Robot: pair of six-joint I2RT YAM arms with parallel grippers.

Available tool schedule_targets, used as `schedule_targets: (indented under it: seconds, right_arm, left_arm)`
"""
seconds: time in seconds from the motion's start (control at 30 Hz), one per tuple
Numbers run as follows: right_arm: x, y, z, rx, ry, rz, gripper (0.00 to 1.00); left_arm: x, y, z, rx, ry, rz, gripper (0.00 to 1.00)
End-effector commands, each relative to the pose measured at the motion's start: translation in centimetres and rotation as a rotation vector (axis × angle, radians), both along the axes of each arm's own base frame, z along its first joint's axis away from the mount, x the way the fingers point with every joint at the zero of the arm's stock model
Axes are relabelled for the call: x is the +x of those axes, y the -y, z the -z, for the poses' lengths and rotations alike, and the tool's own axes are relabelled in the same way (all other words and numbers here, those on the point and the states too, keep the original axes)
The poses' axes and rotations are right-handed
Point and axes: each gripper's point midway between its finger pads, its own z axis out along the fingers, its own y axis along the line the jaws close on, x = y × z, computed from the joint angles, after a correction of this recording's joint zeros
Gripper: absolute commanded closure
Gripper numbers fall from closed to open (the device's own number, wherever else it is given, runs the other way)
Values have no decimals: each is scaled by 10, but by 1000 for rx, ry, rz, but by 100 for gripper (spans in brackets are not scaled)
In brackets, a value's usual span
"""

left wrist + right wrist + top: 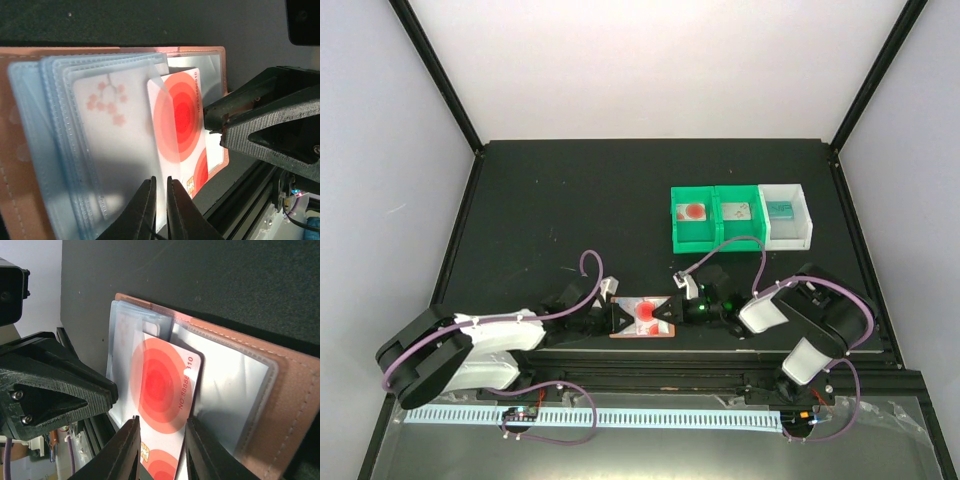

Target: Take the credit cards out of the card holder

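The salmon-pink card holder [665, 326] lies open near the table's front edge, between my two grippers. It also shows in the left wrist view [20, 150] and in the right wrist view [290, 390]. A whitish credit card with red circles [160, 385] sticks partly out of a pale blue pocket [115, 150]. My left gripper [160, 179] is shut on the clear pocket sleeve next to that card [182, 115]. My right gripper [161, 420] has its fingers open over the card. A second card with pink blossoms [107, 100] sits in a sleeve.
Two green bins [715, 240] and a white bin [805, 235] stand at the back right, each with a card inside. The black frame rail [650, 360] runs just in front of the holder. My right gripper's fingers [260, 125] sit close to the holder's right edge.
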Motion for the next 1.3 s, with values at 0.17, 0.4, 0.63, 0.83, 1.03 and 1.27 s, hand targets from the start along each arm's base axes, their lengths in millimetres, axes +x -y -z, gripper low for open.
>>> schedule_targets:
  seconds: [0.17,0.4,0.63,0.83,1.03,1.27]
  right_arm:
    - [-2,11,21,-65,-24,29,72]
    - [-2,10,21,-64,-27,29,71]
    - [-2,8,19,-55,-14,15,69]
    - [-1,8,19,-60,-14,15,69]
    - [0,8,16,-52,-10,15,87]
    - [4,14,7,-68,28,52,99]
  left_arm:
    - [10,21,-32,-75,94,49,93]
    - [14,23,-22,-46,82,52,94]
    - [1,3,29,117,-76,2,96]
    - [-9,-8,53,187,-143,-4,97]
    - [-11,-13,58,212,-152,-12,97]
    - [-11,-18,54,202,-141,-42,97]
